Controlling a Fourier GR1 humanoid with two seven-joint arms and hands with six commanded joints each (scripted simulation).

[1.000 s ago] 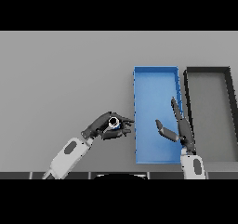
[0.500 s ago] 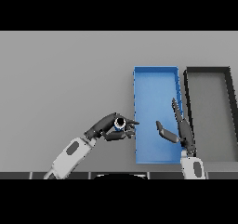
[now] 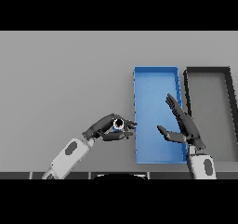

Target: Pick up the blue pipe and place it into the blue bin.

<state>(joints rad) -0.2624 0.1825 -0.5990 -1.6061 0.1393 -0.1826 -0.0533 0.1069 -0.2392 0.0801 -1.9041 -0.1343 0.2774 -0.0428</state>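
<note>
Fingers of the left hand (image 3: 106,127) curl round the pipe (image 3: 119,124), holding it just left of the blue bin (image 3: 155,74), not yet over it. Pickup looks done; carrying across and dropping remain. Right hand (image 3: 183,128) hovers over the bin, fingers relaxed.

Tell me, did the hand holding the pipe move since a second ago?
Yes. The left hand, curled round the blue pipe, has moved right, closer to the blue bin's left wall, though not over it yet.
</note>
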